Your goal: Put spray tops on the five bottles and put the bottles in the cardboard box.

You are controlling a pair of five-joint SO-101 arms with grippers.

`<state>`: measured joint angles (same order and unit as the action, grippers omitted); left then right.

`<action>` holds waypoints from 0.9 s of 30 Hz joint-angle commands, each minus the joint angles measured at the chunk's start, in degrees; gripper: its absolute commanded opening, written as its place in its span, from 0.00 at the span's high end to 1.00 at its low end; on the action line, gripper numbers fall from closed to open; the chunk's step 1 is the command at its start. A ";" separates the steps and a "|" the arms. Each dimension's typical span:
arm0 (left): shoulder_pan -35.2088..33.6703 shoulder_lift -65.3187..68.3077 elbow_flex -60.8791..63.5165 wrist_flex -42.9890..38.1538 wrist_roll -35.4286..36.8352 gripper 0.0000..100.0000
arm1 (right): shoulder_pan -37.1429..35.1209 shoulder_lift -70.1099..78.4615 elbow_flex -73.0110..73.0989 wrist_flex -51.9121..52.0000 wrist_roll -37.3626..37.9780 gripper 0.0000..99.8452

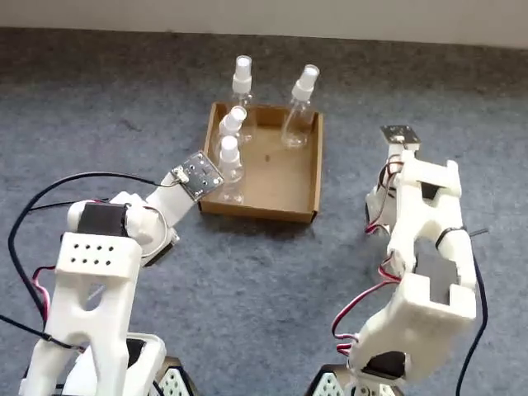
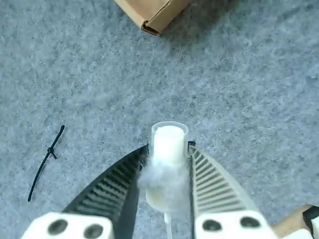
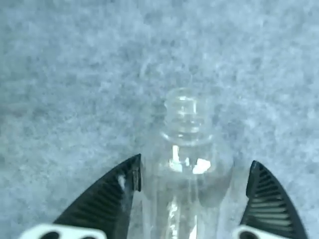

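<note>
My left gripper (image 2: 168, 148) is shut on a white spray top (image 2: 168, 144), held over the grey carpet, its thin tube trailing back between the fingers. My right gripper (image 3: 195, 163) is part open around a clear bottle (image 3: 188, 149) whose threaded neck is bare. In the high view the cardboard box (image 1: 304, 177) lies at the middle back, with several bottles (image 1: 299, 111) wearing spray tops standing in it. The left arm (image 1: 157, 219) ends at the box's near left corner. The right arm (image 1: 421, 214) stands to the right of the box, apart from it.
A corner of the cardboard box (image 2: 155, 15) shows beyond the held spray top. A black cable tie (image 2: 46, 162) lies on the carpet beside the left gripper. Red and black wires (image 1: 363, 301) hang along the right arm. Grey carpet (image 1: 272, 280) covers the table.
</note>
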<state>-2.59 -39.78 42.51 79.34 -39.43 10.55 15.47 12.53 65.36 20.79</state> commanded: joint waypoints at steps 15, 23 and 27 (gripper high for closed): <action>0.57 -2.15 -0.48 0.70 0.44 1.00 | 2.33 8.13 -17.45 6.02 0.97 0.99; 0.84 -2.15 -8.84 1.85 8.44 0.99 | -2.07 7.96 -43.03 24.75 -0.26 1.00; 1.01 -2.15 -18.77 5.10 15.91 0.99 | -7.78 7.96 -62.11 33.45 -6.59 1.00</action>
<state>-2.59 -40.66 34.59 81.80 -29.67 6.95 24.62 -33.19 92.79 17.89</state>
